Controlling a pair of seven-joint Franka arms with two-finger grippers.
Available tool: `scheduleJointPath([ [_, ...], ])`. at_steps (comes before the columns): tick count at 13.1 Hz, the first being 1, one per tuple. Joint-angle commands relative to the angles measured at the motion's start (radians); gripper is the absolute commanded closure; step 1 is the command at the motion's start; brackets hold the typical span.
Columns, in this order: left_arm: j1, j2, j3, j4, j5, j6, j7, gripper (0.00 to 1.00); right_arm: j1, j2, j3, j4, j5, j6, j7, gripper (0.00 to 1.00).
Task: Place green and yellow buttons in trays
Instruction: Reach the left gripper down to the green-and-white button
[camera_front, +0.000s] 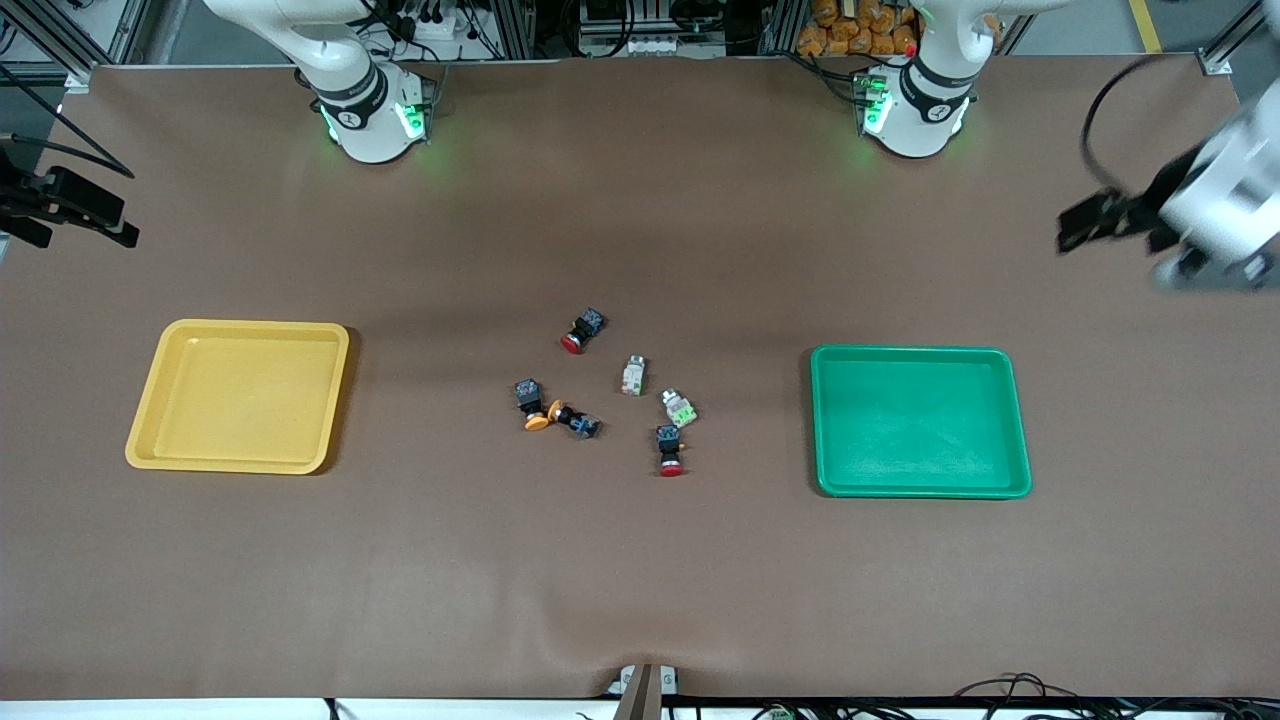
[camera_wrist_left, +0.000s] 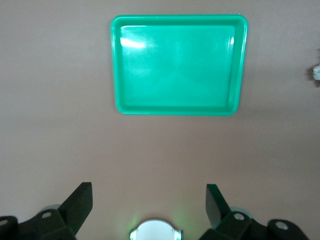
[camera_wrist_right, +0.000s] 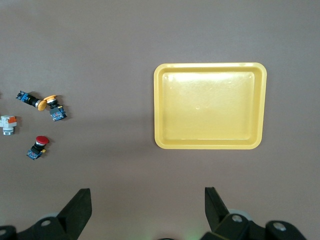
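1. The left gripper (camera_wrist_left: 149, 207) hangs high over the left arm's end of the table, fingers spread wide and holding nothing; the arm is moving.
2. The right gripper (camera_wrist_right: 148, 210) is raised over the right arm's end, jaws likewise fully parted and empty; that arm waits.
3. The green tray (camera_front: 919, 421) lies on the brown table (camera_front: 640, 580) toward the left arm's end, with nothing in it.
4. The yellow tray (camera_front: 240, 395) lies toward the right arm's end, also with nothing in it.
5. Between the trays, two yellow-capped buttons (camera_front: 538, 412) lie with caps touching.
6. Just beside them, toward the green tray, lie two whitish buttons (camera_front: 634, 376), one with green marks (camera_front: 681, 408).
7. Two red-capped buttons lie in the same cluster: one (camera_front: 583, 330) farthest from the front camera, one (camera_front: 670, 450) nearest.
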Motion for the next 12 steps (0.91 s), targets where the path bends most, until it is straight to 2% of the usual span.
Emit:
scheduleJointPath([
  [1,-0.111,0.120,-0.025,-0.024,0.010,0.125,-0.236,0.00,0.006,-0.012,-0.007,-0.016,0.011,0.002,0.001,0.00],
  [3,-0.234,0.215,-0.024,-0.022,0.011,0.255,-0.454,0.00,0.006,-0.012,-0.009,-0.016,0.009,0.001,0.001,0.00],
  [7,-0.389,0.393,-0.024,-0.008,0.010,0.531,-0.798,0.00,0.005,-0.012,-0.009,-0.016,0.011,0.001,0.002,0.00],
  [9,-0.437,0.461,-0.024,0.008,0.008,0.628,-0.901,0.00,-0.003,-0.009,-0.009,-0.018,0.011,0.002,0.002,0.00],
  [12,-0.472,0.568,-0.024,0.112,0.008,0.691,-0.952,0.00,-0.005,-0.006,-0.009,-0.021,0.011,0.004,0.002,0.00],
])
